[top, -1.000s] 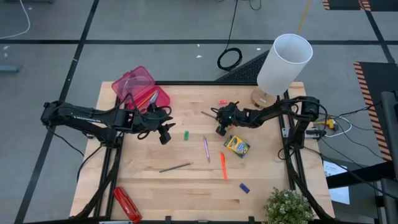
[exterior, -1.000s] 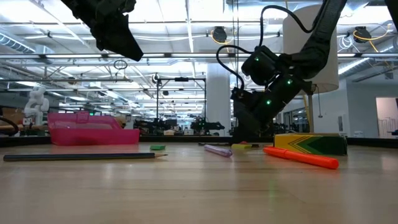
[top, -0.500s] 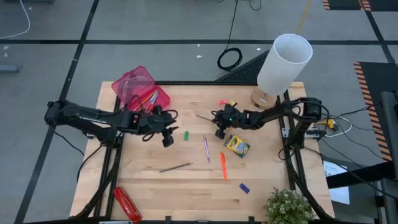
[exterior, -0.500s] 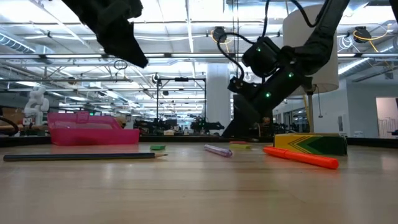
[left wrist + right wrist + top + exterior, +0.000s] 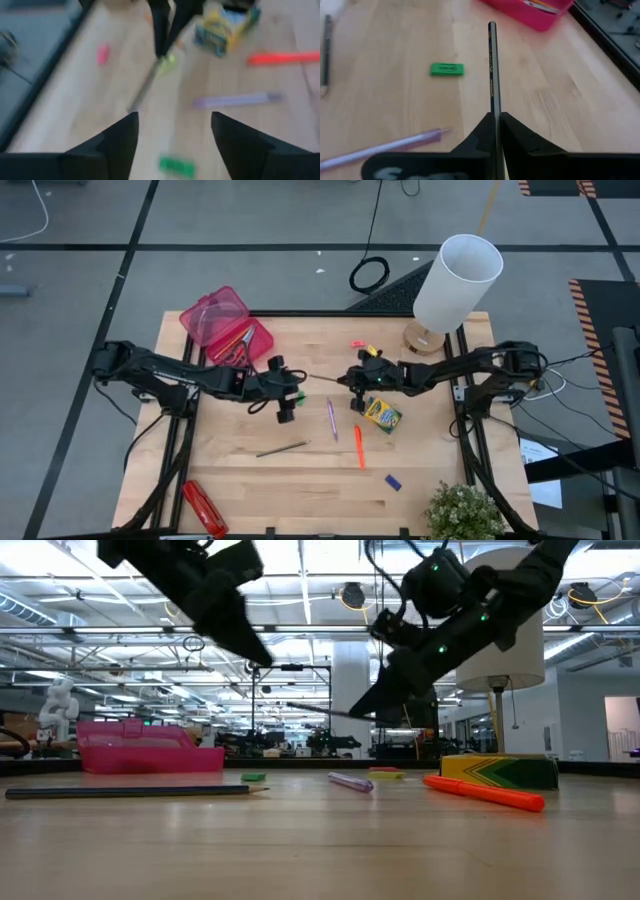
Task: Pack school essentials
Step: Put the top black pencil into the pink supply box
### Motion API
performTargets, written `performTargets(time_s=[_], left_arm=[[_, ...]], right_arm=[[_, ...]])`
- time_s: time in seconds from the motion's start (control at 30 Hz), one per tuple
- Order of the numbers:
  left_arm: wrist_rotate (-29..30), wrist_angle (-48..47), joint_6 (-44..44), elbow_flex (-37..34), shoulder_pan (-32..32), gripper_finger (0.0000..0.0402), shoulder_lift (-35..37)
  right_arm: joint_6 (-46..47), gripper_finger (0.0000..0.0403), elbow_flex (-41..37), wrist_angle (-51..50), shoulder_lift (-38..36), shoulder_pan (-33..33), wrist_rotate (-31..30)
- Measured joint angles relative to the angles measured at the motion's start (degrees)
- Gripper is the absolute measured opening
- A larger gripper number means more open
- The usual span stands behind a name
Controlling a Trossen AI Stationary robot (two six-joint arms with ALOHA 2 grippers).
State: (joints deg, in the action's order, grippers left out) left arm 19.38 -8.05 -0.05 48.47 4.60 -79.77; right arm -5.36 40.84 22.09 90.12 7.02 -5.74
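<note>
I have a thin dark pencil point(image 5: 492, 70) pinched between the fingers of my right gripper point(image 5: 356, 383), held clear of the bench point(image 5: 430, 480) near its middle; in the low view it sticks out level from the fingers point(image 5: 385, 700) toward the left arm. My left gripper point(image 5: 286, 409) hangs just across from it, above the bench, its fingers point(image 5: 115, 145) spread wide with nothing between them.

Below the left gripper a green eraser point(image 5: 447, 69) lies flat on the wood. Beside it, toward the middle, lies a pale purple pen point(image 5: 331, 418), and next to that an orange marker point(image 5: 358, 446). The green-yellow crayon box point(image 5: 380, 414) lies flat just beside my right gripper. A second pencil point(image 5: 281, 448) lies by itself on the left arm's side of the pens, and a small blue eraser point(image 5: 393, 481) lies farther toward the front edge. A small pink bit point(image 5: 357, 343) and a yellow one point(image 5: 374, 348) sit near the lamp base.

The pink case point(image 5: 225, 325) stands open at the far left corner, with scissors point(image 5: 238, 345) and other pieces already in it. A long red stapler-like object point(image 5: 205, 509) lies at the front left corner, well apart from everything. A white lamp point(image 5: 456, 283) stands at the far right
</note>
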Motion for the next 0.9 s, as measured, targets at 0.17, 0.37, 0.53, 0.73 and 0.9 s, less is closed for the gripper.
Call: performTargets(time_s=[0.17, 0.37, 0.53, 0.73, 0.9], left_arm=[[2.76, 7.31, 5.90, 0.14, 0.30, 0.0268, -3.71], [1.44, 11.00, 8.78, 0.04, 0.25, 0.0242, -6.47], [-2.29, 12.11, 8.27, 0.12, -0.24, 0.0223, -8.46], [-0.42, 12.37, 7.90, 0.08, -1.01, 0.0219, -10.30], [-0.12, 12.17, 7.86, 0.02, -1.78, 0.0218, -11.40]], right_arm=[[-3.24, 0.0014, 0.20, -1.69, -1.50, -1.62, 0.57], [-6.99, 0.0014, 0.20, -2.34, -1.51, -3.14, 4.48], [-7.10, 0.0014, 0.20, -2.56, -1.53, -3.38, 4.13], [-6.88, 0.0014, 0.20, -1.90, -1.53, -3.34, 2.56], [-6.32, 0.0014, 0.20, -1.28, -1.52, -3.27, 2.58]])
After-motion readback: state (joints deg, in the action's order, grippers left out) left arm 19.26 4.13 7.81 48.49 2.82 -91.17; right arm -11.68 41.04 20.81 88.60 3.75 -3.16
